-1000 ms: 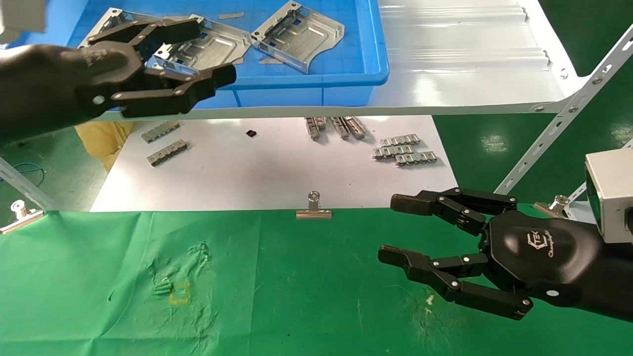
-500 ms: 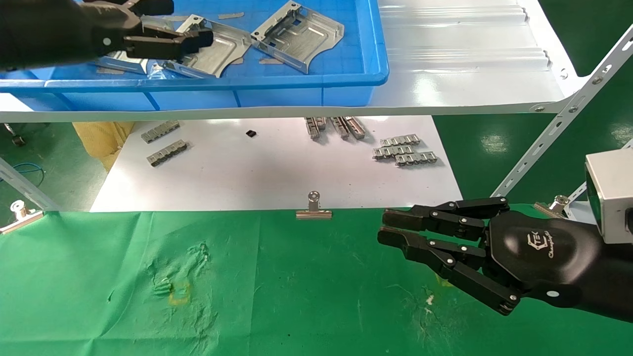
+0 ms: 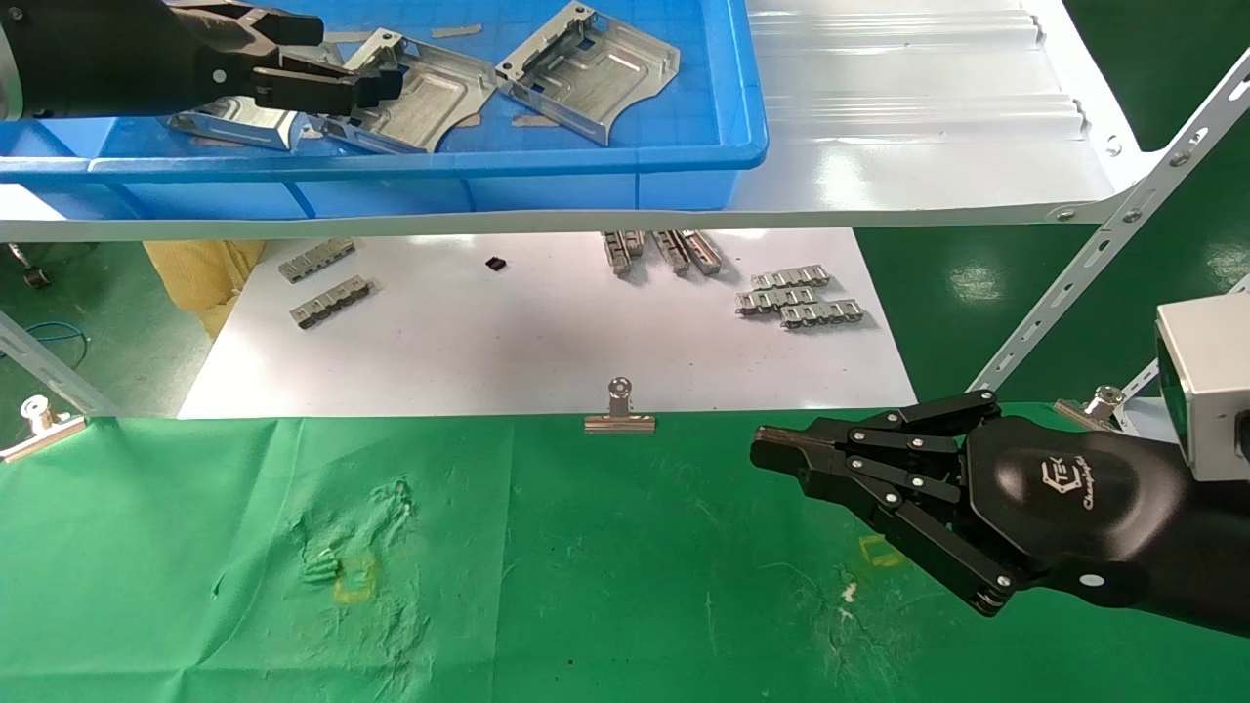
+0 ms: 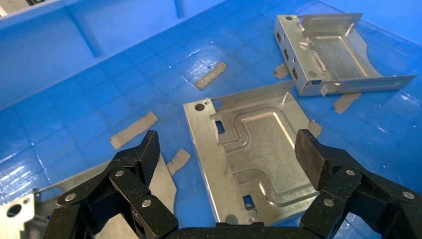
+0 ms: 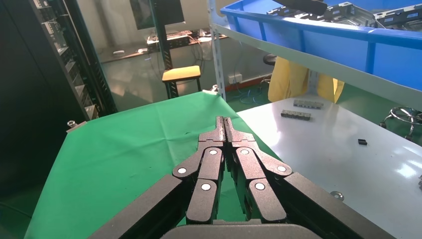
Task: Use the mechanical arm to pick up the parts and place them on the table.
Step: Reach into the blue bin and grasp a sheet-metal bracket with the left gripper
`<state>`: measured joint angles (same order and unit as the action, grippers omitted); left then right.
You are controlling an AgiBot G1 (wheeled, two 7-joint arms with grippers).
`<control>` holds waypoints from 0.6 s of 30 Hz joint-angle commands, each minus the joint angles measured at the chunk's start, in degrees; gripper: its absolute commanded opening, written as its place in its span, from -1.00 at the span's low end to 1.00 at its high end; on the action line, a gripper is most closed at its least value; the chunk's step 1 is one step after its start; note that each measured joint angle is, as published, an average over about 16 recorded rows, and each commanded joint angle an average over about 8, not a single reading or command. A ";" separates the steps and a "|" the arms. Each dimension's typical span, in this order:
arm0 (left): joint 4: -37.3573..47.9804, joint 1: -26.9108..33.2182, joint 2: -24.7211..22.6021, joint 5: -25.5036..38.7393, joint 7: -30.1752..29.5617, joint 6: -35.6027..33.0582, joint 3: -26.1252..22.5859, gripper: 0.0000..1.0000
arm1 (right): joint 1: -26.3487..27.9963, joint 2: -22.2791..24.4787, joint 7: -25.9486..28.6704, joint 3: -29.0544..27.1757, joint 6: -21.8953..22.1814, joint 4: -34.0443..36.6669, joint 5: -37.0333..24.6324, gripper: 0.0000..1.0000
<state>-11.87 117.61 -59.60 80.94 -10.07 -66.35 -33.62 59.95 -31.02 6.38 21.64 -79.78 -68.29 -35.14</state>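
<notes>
Three silver stamped plates lie in the blue tray (image 3: 586,156) on the upper shelf: a left one (image 3: 234,125), a middle one (image 3: 420,93) and a right one (image 3: 591,68). My left gripper (image 3: 342,54) is open and hangs inside the tray just above the middle plate (image 4: 254,154). One fingertip is on each side of it, not touching. The right plate (image 4: 333,55) lies beyond. My right gripper (image 3: 767,451) is shut and empty above the right part of the green cloth table (image 3: 586,586). The right wrist view shows its fingers pressed together (image 5: 224,122) over the cloth (image 5: 124,149).
The tray stands on a white shelf (image 3: 928,127) with a slanted metal brace (image 3: 1104,234). Below it, a white board (image 3: 537,342) holds grey chain-like link strips (image 3: 801,298). Binder clips (image 3: 619,410) hold the cloth's far edge. Thin grey scraps (image 4: 133,129) lie on the tray floor.
My left gripper has moved from in front of the tray up and into it, over the plates, staying open. My right gripper has closed from open and has stayed over the cloth.
</notes>
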 commanded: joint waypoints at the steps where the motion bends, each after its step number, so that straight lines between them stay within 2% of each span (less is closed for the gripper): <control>1: 2.00 0.80 -0.69 0.33 0.98 0.29 -0.18 -1.00 | 0.00 0.00 0.00 0.00 0.00 0.00 0.00 -1.00; 18: 9.22 2.59 -2.75 1.25 5.46 1.40 -0.74 -1.00 | 0.00 0.00 0.00 0.00 0.00 0.00 0.00 -1.00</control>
<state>-2.82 120.17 -62.33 82.16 -4.60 -64.90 -34.34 59.95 -31.02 6.38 21.64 -79.78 -68.29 -35.14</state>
